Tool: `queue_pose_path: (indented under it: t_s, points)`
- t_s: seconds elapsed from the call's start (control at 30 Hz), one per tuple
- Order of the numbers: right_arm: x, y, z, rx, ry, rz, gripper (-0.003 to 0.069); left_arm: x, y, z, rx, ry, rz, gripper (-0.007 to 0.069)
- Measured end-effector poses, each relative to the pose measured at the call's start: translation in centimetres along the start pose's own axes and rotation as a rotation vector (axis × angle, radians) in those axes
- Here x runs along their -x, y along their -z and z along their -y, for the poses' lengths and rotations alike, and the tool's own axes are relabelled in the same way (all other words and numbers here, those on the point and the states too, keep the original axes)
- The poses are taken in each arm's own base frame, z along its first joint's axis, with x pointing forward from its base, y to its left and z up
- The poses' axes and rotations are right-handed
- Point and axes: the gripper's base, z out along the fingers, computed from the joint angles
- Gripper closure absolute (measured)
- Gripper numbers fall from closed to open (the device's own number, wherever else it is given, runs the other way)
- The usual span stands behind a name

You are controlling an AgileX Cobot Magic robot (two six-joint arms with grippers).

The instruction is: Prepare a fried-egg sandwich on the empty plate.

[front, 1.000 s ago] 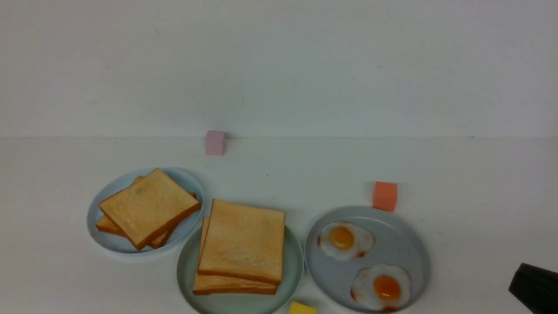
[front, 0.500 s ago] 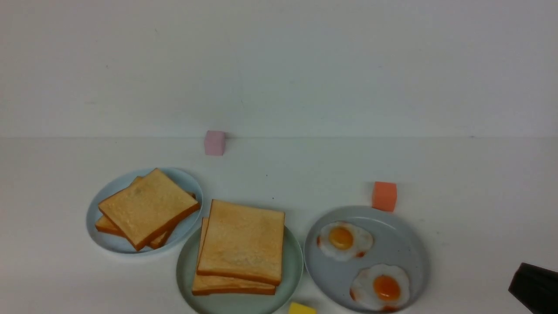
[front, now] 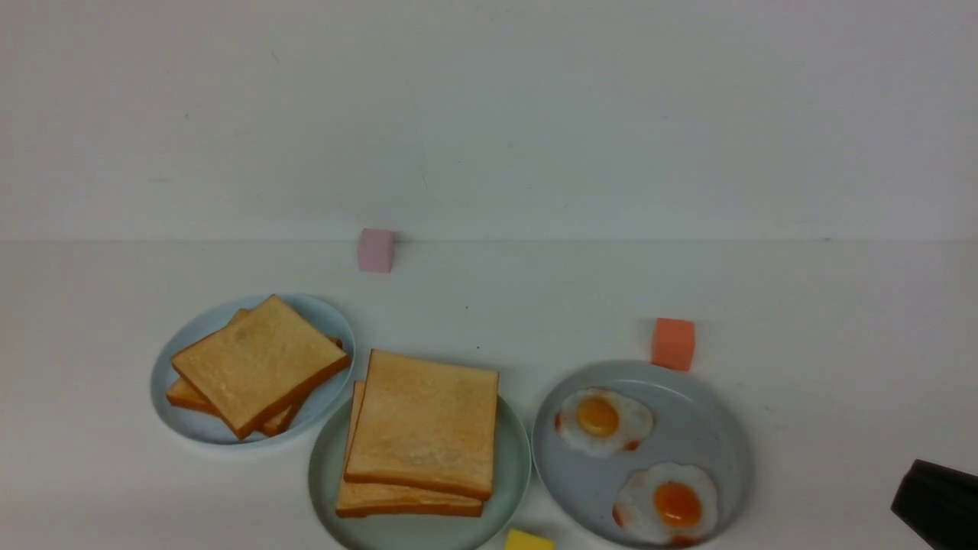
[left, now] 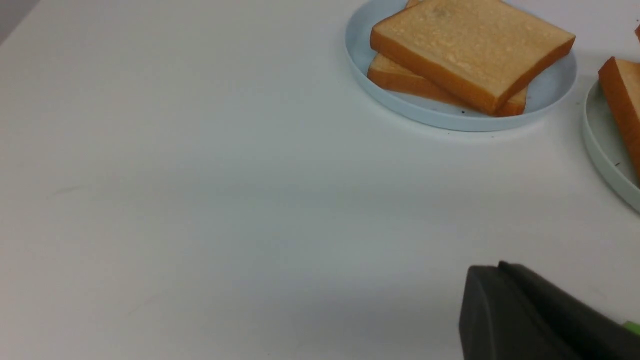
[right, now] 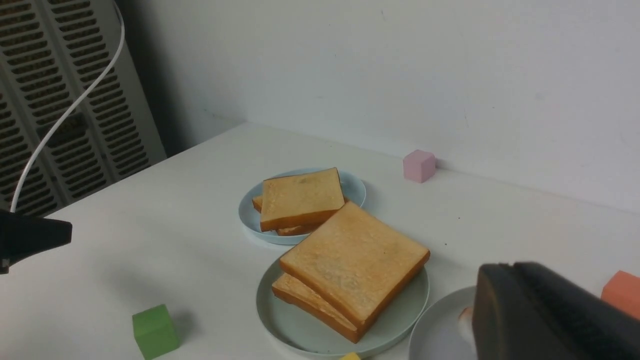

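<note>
The mint-green plate (front: 325,489) sits at the front centre and carries two stacked toast slices (front: 424,420). No egg shows between them. They also show in the right wrist view (right: 355,260), the top slice slightly skewed over the lower one. My right gripper (front: 936,504) is at the front right corner, away from the plates; in its wrist view its fingers (right: 505,270) are pressed together and empty. My left gripper (left: 492,270) is shut and empty over bare table, short of the toast pile; it is out of the front view.
A pale blue plate (front: 164,397) at the left holds a skewed pile of toast (front: 256,367). A blue-grey plate (front: 703,428) at the right holds two fried eggs (front: 603,420). Pink (front: 377,250), orange (front: 673,344), yellow (front: 529,541) and green (right: 155,331) cubes lie around.
</note>
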Motion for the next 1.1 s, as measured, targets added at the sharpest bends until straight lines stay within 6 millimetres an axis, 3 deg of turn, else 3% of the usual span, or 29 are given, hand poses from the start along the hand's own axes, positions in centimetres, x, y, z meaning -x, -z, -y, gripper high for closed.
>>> queue_pose_path:
  t_s: [0.47,0.6,0.77,0.9,1.1]
  points:
    - [0.0,0.0,0.1,-0.006,0.001,0.001,0.0585,0.0,0.0,0.0,0.000,-0.001,0.000,0.0601]
    - [0.1,0.2,0.8,-0.095,-0.006,0.019,0.0579,0.0,0.0,0.0,0.000,-0.001,0.000,0.0596]
    - [0.7,2.0,2.0,-0.301,-0.008,0.122,0.0575,0.0,0.0,0.0,0.000,0.000,0.003,0.0589]
    - [-1.7,3.0,3.2,-0.496,-0.017,0.143,0.0566,0.0,0.0,0.0,0.000,0.000,0.005,0.0585]
    - [-7.9,3.3,4.3,-0.642,-0.110,0.065,0.0558,0.0,0.0,0.0,0.000,0.000,0.007,0.0581]
